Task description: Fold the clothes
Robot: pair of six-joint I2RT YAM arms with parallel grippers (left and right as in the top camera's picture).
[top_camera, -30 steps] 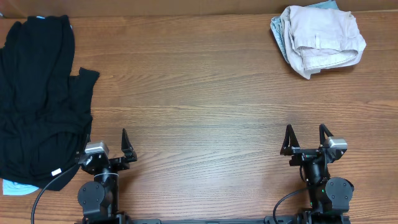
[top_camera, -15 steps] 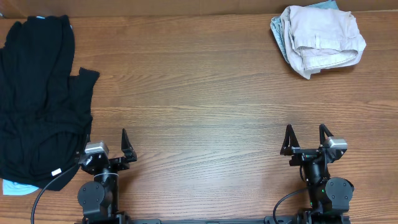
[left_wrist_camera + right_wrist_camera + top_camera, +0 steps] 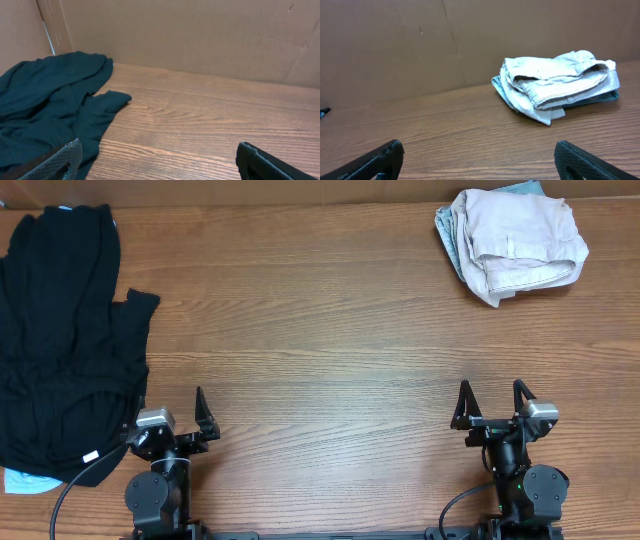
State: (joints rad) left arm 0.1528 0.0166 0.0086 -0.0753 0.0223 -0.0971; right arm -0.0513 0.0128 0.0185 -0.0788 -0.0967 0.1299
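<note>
The pale beige shorts [image 3: 515, 242] lie in a folded bundle at the table's far right corner, on a light blue garment; they also show in the right wrist view [image 3: 560, 82]. A dark, near-black garment [image 3: 65, 340] lies spread in a heap along the left side and shows dark teal in the left wrist view [image 3: 45, 105]. My left gripper [image 3: 170, 412] is open and empty near the front edge, beside the dark garment's lower edge. My right gripper [image 3: 492, 402] is open and empty at the front right, far from the shorts.
A brown cardboard wall [image 3: 200, 35] runs behind the wooden table [image 3: 320, 350]. A small light blue and white bit of cloth [image 3: 25, 480] pokes out under the dark garment at the front left.
</note>
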